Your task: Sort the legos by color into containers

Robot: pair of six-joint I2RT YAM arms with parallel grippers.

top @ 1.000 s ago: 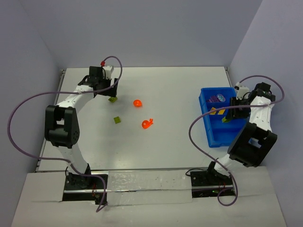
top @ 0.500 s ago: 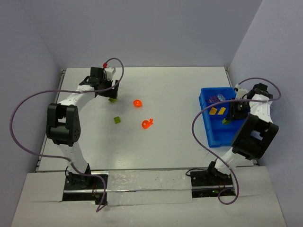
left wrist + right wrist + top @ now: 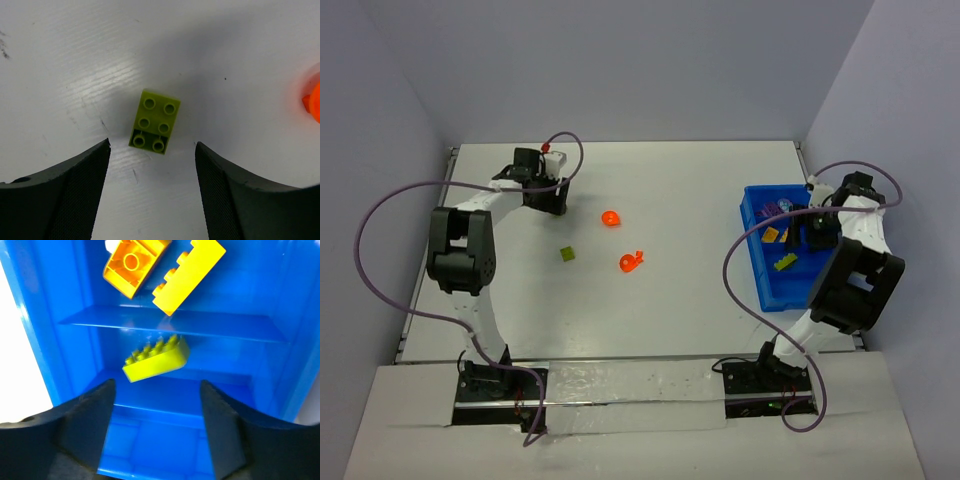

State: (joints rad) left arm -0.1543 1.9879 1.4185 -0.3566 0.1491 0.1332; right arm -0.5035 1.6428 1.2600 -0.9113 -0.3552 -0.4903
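Note:
My left gripper (image 3: 152,145) is open, low over the table, with a lime-green six-stud brick (image 3: 155,121) lying just ahead between its fingertips, not touched. In the top view this gripper (image 3: 544,196) hides that brick. A small lime piece (image 3: 566,254) and two orange pieces (image 3: 610,218) (image 3: 631,262) lie mid-table. My right gripper (image 3: 157,385) is open and empty over the blue tray (image 3: 65,315). A lime brick (image 3: 156,360) lies tilted in the compartment below it. Two yellow bricks (image 3: 187,272) (image 3: 132,262) lie in the compartment beyond the divider.
The blue tray (image 3: 757,262) stands at the table's right side, with purple pieces (image 3: 775,208) in its far compartment. An orange piece (image 3: 312,102) shows at the right edge of the left wrist view. Grey walls close off the table's back and sides.
My right gripper opened and let go of the lime brick, which now lies in the tray, and moved slightly lower. My left gripper came down over the lime brick at the back left.

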